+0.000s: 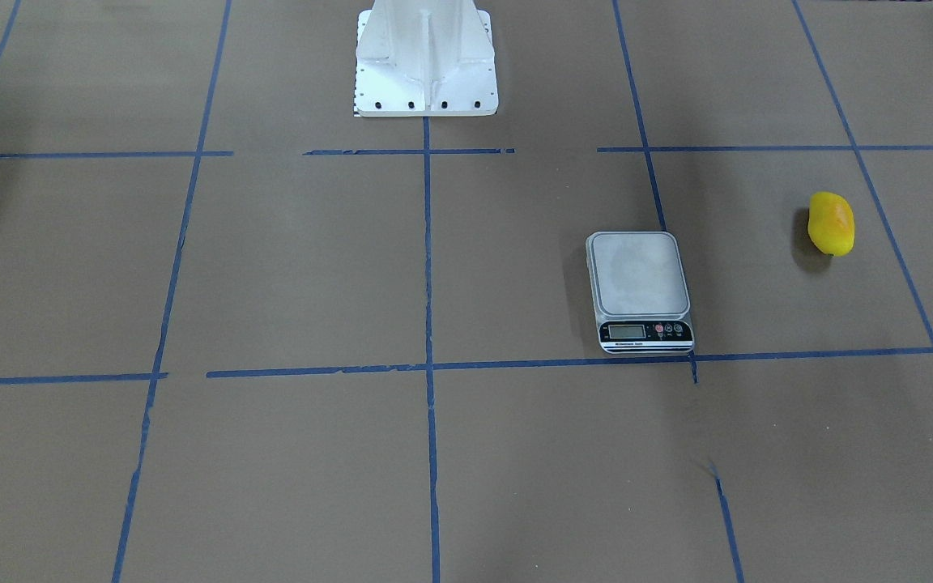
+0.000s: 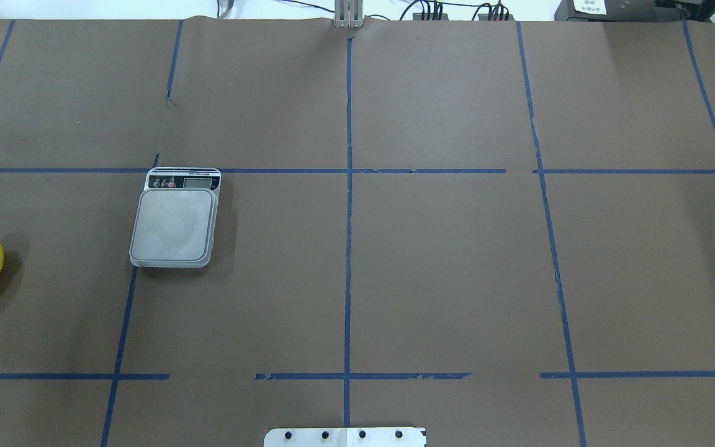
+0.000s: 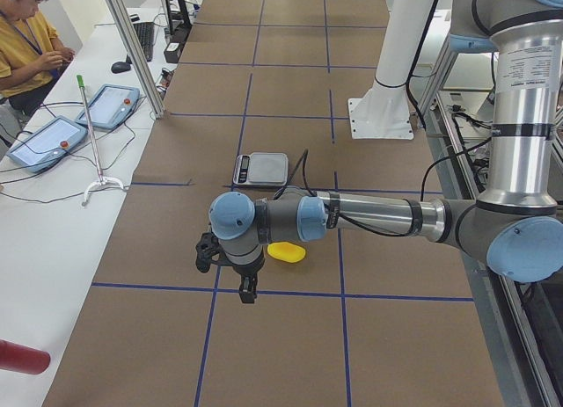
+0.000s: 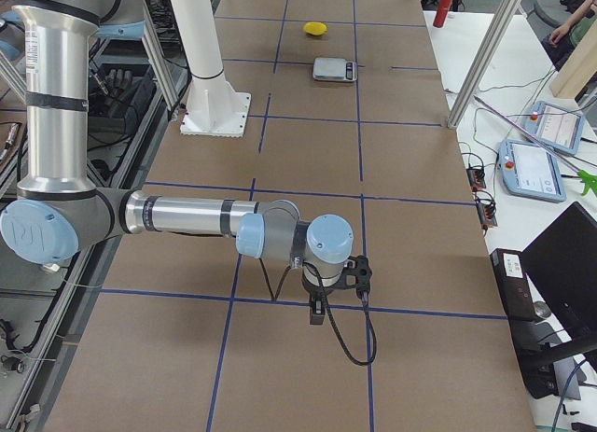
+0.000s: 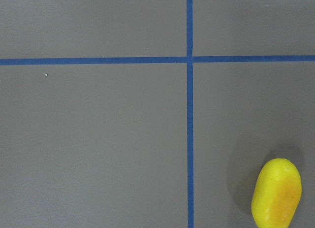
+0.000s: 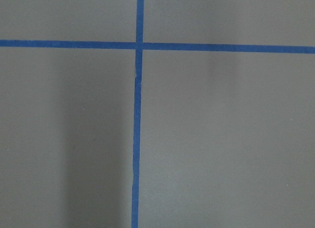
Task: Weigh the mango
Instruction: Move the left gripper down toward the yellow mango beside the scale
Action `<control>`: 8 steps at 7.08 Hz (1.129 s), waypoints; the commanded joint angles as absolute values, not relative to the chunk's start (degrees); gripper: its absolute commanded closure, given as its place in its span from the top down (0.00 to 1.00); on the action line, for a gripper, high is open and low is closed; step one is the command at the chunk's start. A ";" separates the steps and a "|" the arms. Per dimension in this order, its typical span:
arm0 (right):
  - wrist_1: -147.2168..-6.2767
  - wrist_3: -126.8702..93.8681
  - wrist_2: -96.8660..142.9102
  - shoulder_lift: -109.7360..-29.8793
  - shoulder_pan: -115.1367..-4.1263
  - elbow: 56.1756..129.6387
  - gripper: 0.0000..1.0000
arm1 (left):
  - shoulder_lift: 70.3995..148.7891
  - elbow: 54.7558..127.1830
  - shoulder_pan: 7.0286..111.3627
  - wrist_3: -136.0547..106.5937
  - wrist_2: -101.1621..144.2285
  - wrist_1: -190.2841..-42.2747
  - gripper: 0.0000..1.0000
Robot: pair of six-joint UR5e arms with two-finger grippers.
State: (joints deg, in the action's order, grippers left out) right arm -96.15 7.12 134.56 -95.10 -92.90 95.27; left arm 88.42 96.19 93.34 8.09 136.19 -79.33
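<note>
**Table viewed from the end at the robot's left, near to far.** Nearest, the left gripper (image 3: 249, 291) hangs over the brown-papered table (image 3: 290, 354) with its fingers pointing down. Whether they stand apart or together cannot be told from here, and its wrist camera shows none of them. Just beyond it, the mango (image 3: 286, 251) lies on its side on the paper, untouched. It sits in the lower right corner of the left wrist view, so the tool is beside the fruit and not over it. Farther on, well apart from the mango, stands the scale (image 3: 260, 169), with its platform (image 2: 174, 225) bare and its display end turned away from the robot. Beyond that rises the white pedestal (image 3: 383, 117). Farthest, the right gripper (image 4: 317, 313) hangs over a crossing of blue tape lines (image 6: 138, 45); its opening likewise cannot be told.

The step in hand, as judged, is reaching for the fruit. To do it well, centre the left gripper over the mango's middle and close across its narrow width, since glossy skin may slip. Set it at the platform's centre, then let go and draw clear so the reading is the fruit's alone.
</note>
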 commanded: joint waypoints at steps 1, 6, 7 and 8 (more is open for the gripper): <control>-96.15 7.12 134.56 -95.10 -92.90 95.27 1.00 | 88.07 96.41 93.43 8.09 136.32 -79.45 1.00; -96.15 7.12 134.56 -95.10 -92.90 95.27 1.00 | 88.24 96.51 92.29 7.82 135.97 -81.45 1.00; -96.15 7.12 134.56 -95.10 -92.90 95.27 1.00 | 87.98 95.72 86.63 7.13 136.14 -86.87 1.00; -96.15 7.12 134.56 -95.10 -92.90 95.27 1.00 | 88.07 95.45 82.66 0.59 136.14 -91.80 1.00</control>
State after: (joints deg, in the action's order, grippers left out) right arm -96.15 7.12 134.56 -95.10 -92.90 95.27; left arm 88.10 95.93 87.48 5.78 136.09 -86.21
